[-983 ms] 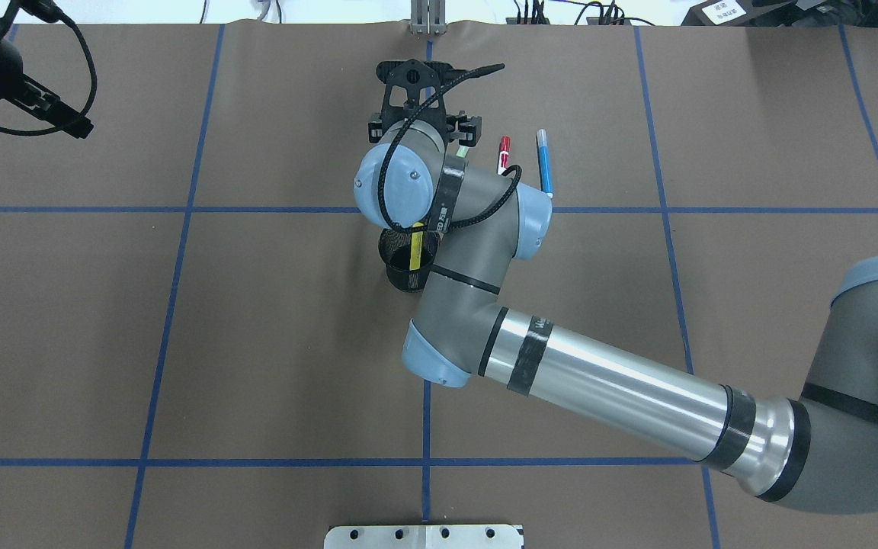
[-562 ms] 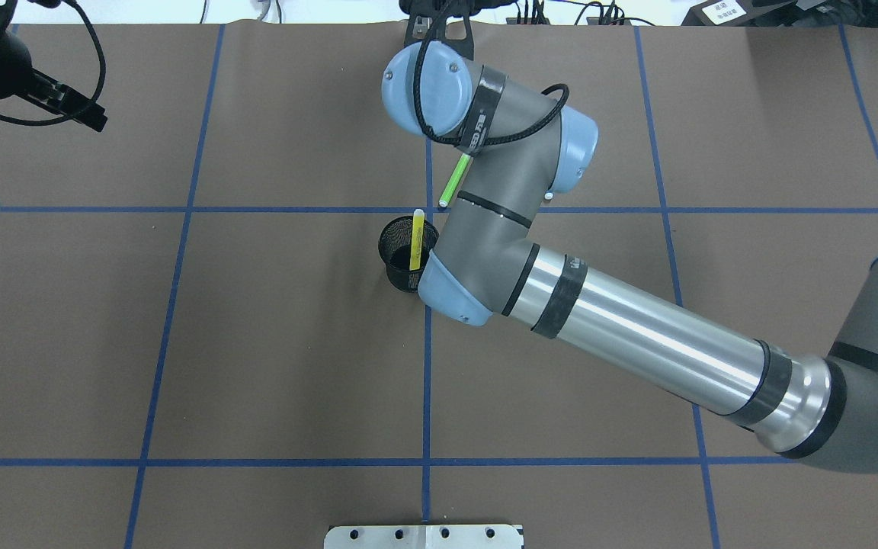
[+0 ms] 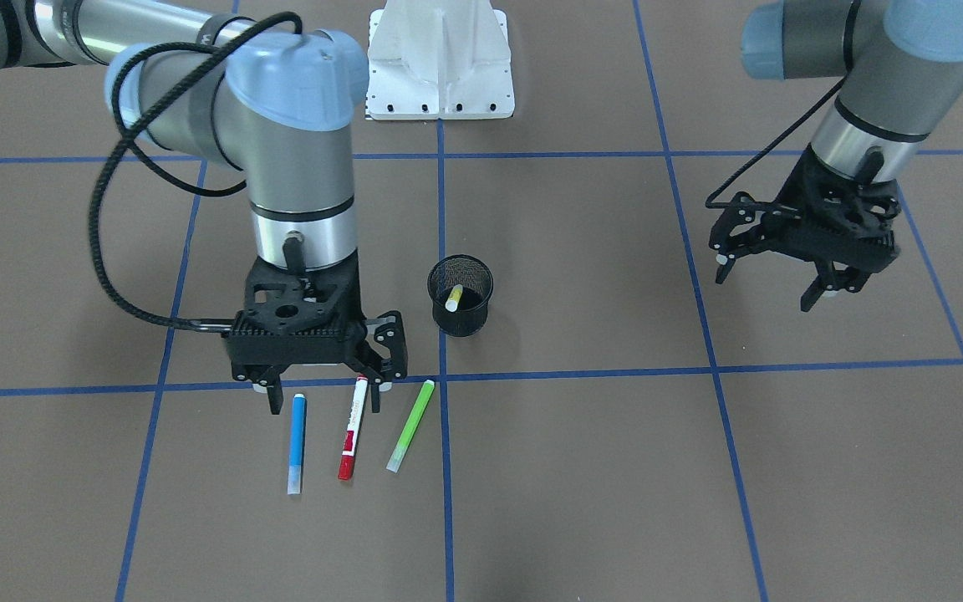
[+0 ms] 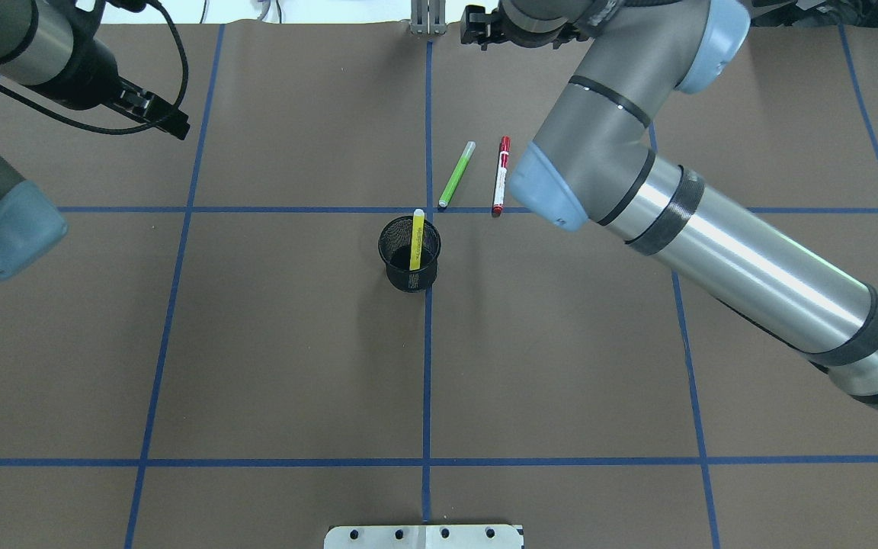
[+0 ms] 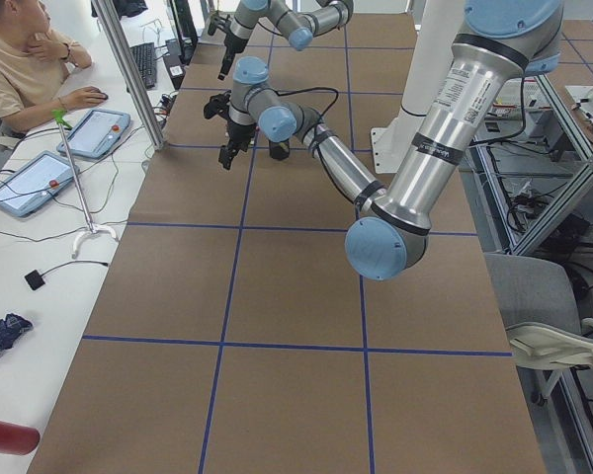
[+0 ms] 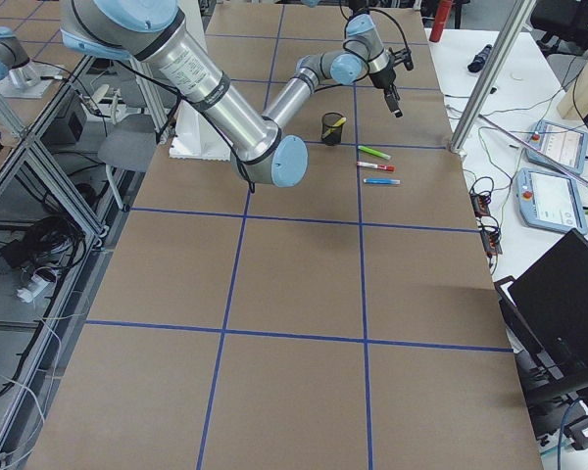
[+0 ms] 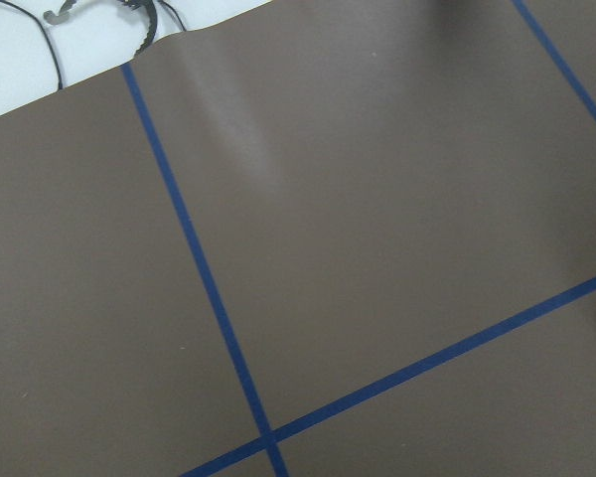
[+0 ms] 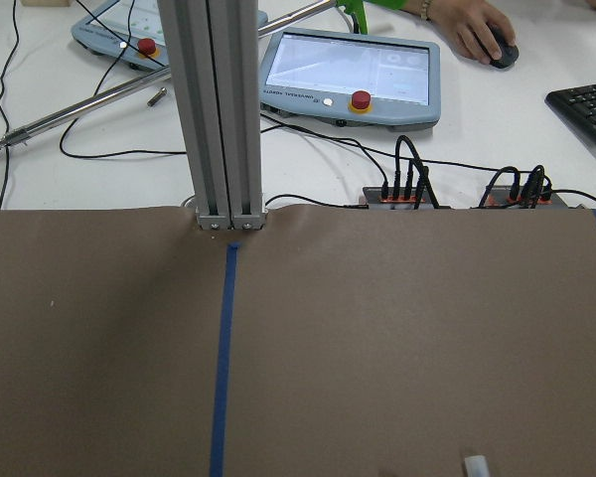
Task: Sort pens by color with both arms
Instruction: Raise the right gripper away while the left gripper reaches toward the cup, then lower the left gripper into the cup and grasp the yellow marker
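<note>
Three pens lie side by side past the blue tape line: a blue pen [image 3: 298, 441], a red-capped white pen [image 3: 353, 426] and a light green pen [image 3: 411, 425]. A yellow pen [image 3: 454, 298] stands in the black mesh cup [image 3: 460, 294]. My right gripper [image 3: 324, 403] hangs open and empty high above the table, beyond the pens. In the overhead view the green pen [image 4: 456, 174], red pen [image 4: 500, 175] and yellow pen [image 4: 416, 238] show, while the right arm hides the blue one. My left gripper [image 3: 770, 288] hovers open and empty, far from the pens.
The white pedestal base [image 3: 440, 58] sits at the robot's side of the table. An aluminium post [image 8: 214, 109] stands at the table's far edge, with tablets [image 8: 350, 65] and cables beyond it. A person [image 5: 20, 59] sits at the side desk.
The right arm's wrist swung away from the cup toward the far edge and rightward, uncovering the green and red pens. The left gripper moved further in from the left edge.
</note>
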`<state>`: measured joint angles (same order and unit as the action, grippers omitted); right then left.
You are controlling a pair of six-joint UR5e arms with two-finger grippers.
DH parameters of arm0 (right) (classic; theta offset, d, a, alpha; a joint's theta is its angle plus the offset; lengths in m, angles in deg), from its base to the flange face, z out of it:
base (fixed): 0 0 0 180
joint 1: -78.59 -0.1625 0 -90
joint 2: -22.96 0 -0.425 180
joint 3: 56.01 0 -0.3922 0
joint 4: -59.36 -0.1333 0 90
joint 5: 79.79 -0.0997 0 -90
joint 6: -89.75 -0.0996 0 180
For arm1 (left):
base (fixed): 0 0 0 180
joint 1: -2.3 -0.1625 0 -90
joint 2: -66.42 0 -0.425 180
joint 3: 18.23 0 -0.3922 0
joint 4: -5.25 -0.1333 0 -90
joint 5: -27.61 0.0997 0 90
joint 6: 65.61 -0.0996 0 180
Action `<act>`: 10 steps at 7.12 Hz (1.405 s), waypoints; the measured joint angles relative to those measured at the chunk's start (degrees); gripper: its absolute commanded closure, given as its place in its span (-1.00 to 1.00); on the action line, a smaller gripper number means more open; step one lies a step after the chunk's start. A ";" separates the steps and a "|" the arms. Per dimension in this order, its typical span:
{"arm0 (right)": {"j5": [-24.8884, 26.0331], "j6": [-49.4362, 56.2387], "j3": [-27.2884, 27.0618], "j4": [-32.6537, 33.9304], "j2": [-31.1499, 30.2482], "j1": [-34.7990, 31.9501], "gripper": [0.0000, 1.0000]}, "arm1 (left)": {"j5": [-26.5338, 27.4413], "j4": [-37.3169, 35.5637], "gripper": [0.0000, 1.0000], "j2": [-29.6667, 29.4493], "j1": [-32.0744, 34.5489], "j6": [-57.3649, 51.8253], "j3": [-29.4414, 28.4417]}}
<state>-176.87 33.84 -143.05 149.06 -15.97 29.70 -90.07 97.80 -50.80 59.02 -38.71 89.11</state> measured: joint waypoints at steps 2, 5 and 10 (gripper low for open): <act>-9.58 5.61 -3.94 2.20 -3.97 -5.72 -0.96 | 0.65 -3.52 -0.98 -5.20 -2.91 3.64 -0.18; -18.56 15.07 -8.22 2.64 -11.53 -12.48 -0.96 | 8.30 -4.26 -0.98 -13.28 -11.72 12.67 -3.79; -20.69 18.88 -12.54 2.56 -18.34 -15.10 -0.96 | 18.86 3.93 -0.43 -22.37 -20.78 17.20 -17.81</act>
<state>-197.55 52.72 -155.60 151.62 -34.31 14.60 -71.21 101.73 -73.17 38.25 -21.51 71.30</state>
